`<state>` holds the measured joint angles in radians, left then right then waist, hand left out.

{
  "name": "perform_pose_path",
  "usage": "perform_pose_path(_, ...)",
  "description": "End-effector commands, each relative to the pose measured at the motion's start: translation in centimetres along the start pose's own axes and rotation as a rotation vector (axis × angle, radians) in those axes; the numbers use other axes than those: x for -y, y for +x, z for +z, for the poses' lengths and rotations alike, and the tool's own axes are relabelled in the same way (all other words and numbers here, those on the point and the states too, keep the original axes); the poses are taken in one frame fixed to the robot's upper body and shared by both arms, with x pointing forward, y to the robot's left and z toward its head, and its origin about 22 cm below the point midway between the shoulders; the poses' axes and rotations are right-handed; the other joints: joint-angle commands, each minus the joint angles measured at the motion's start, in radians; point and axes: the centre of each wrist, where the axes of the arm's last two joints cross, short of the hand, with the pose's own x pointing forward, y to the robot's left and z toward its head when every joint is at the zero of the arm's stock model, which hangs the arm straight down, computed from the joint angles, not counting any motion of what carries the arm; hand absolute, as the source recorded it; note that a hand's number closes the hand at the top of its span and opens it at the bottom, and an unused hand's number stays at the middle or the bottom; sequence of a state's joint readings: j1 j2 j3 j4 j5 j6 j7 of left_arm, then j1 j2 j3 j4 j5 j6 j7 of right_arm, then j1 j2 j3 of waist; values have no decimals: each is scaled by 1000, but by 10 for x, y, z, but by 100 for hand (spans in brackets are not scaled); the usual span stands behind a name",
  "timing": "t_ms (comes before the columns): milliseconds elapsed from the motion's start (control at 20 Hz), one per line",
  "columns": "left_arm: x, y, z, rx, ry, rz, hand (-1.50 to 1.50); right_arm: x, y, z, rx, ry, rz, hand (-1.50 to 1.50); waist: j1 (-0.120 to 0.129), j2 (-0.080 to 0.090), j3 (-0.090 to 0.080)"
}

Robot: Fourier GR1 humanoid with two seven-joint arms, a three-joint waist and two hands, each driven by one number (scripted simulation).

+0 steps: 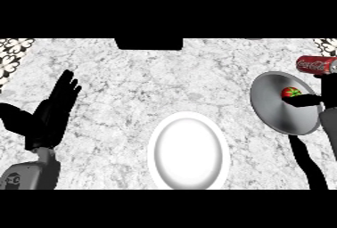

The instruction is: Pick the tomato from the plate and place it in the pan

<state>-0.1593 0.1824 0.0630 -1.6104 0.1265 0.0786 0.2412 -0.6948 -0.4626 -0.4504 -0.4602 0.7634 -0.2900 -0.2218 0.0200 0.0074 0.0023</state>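
Right of the white plate (189,151), at the view's edge, we saw the robot's right hand (304,100) only in part. A dark piece of it lay against the tomato (290,92), and we could not tell whether the hand was gripping it or merely touching it. The tomato, red with a green top, was off the plate and within the round of the grey pan (276,113), toward the side of the pan farthest from the plate. We could not judge whether it rested on the pan's floor or hung just above it. Farther right of the plate and beyond the pan, a red soda can (314,64) showed just beside the pan's rim. The plate sat on the marbled counter (132,80). Well left of the plate, the left hand (52,111) rested open, fingers straight and pointing away from us, touching none of these things. Beyond the plate, at the counter's far edge, we noted a black block (148,43).
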Motion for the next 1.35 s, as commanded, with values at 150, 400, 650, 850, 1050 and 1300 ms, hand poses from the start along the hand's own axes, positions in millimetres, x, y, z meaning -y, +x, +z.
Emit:
perform_pose_path(150,-8,1,6,-6,2,-1,0,38,-38,5,16,-123,-338,-150,-19,-8,-1)
perform_pose_path(400,1,-8,8,-2,39,-13,0,77,-89,28,38,-119,-537,-150,-42,-14,-2)
perform_pose_path(650,-10,5,1,-24,52,-18,0,122,-139,60,100,-69,-686,-150,-42,-12,-2)
perform_pose_path(850,0,11,7,-5,45,9,0,152,-168,90,124,-25,-691,-150,-31,-11,-2)
perform_pose_path(1050,5,-19,-6,-8,32,-14,0,156,-184,120,136,-37,-665,-150,-37,-10,-4)
perform_pose_path(1300,-18,-11,5,8,24,-6,0,140,-181,135,112,-64,-657,-150,-26,-9,-3)
